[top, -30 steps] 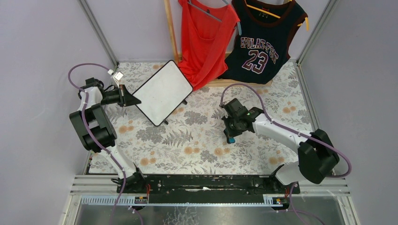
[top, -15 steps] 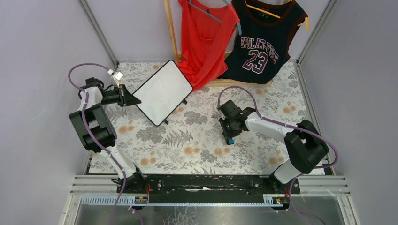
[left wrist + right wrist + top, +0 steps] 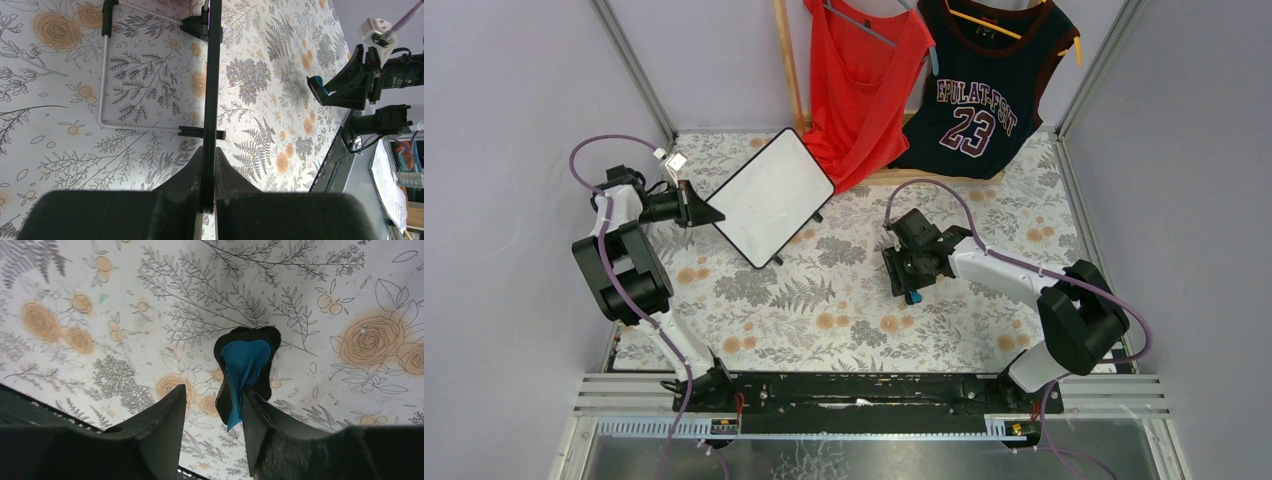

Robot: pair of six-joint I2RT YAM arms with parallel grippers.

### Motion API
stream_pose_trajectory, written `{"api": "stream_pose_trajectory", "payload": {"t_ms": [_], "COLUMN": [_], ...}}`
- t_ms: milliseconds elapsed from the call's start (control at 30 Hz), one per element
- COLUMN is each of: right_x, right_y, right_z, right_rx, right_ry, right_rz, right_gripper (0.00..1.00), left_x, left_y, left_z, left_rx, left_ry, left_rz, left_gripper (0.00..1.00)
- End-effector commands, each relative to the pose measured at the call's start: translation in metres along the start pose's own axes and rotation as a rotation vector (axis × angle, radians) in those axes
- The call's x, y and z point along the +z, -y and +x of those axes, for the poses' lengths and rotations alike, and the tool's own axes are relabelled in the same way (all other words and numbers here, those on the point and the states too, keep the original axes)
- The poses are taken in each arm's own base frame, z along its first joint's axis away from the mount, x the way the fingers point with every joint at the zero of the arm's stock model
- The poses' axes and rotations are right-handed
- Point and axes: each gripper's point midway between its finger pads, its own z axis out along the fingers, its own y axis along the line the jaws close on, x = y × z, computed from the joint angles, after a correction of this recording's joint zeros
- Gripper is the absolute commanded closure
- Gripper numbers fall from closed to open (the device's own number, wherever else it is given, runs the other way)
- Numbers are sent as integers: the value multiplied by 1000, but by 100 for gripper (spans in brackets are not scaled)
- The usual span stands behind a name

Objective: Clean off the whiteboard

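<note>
Here, left tool [image 3: 208, 161] clamped on whiteboard [image 3: 769, 197] edge, right tool [image 3: 213, 396] parted, blue eraser [image 3: 243, 365] against one finger

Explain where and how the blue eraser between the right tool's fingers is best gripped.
Grip the blue eraser at its narrower middle, fingers on its flat blue and black faces. It seems to stand on edge, resting against one finger of the open right tool, so closing from above, along that tool's present line, probably suits best.
</note>
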Motion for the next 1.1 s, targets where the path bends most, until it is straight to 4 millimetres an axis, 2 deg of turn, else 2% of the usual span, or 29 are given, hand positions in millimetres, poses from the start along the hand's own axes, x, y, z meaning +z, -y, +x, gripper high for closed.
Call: {"api": "stream_pose_trajectory", "payload": {"t_ms": [0,33,100,133,167,233,300,333,367,400,467,500,533,600,700,867,1033,1067], "right_x": [-31,-33,-33,-31,-32,-26,-22,-20,-18,-16,-17,-15,-13,-17,-19,-14,-4,-2], "right_y": [-23,-21,-33,-16,-6,-23,-19,-25,-42,-43,-26,-32,-30,-18,-21,-7,-11,-28], "right_z": [-23,-21,-17,-24,-20,-12,-13,-12,-9,-9,-12,-6,-6,-12,-11,-5,6,8], "right_rx": [-34,-67,-75,-45,-78,-140,-86,-86,-90,-40,-66,-80,-44,-25,-23,-42,-59,-56], "right_ry": [94,82,79,125,112,47,96,92,70,94,147,91,79,143,118,74,9,-15], "right_rz": [-38,-7,-83,51,160,93,150,122,3,-7,144,93,63,141,82,163,131,10], "right_gripper": [49,49,49,50,50,51,52,51,51,52,51,49,52,52,50,46,44,43], "left_x": [-1,-1,0,0,0,1,1,1,1,1,1,1,1,1,1,2,1,0], "left_y": [-23,-23,-23,-24,-23,-23,-23,-23,-23,-23,-23,-23,-24,-25,-26,-27,-28,-28], "left_z": [10,10,11,12,12,13,13,13,13,13,14,15,15,16,16,16,13,12], "left_rx": [31,30,27,25,23,23,20,19,20,23,24,22,23,19,17,10,16,14], "left_ry": [-53,-54,-54,-53,-53,-51,-48,-49,-48,-48,-50,-52,-53,-56,-54,-56,-56,-55], "left_rz": [-95,-95,-93,-94,-92,-90,-91,-92,-92,-93,-94,-95,-96,-96,-94,-94,-105,-107], "left_gripper": [100,100,100,100,100,100,100,100,100,100,100,100,100,100,100,98,97,96]}}
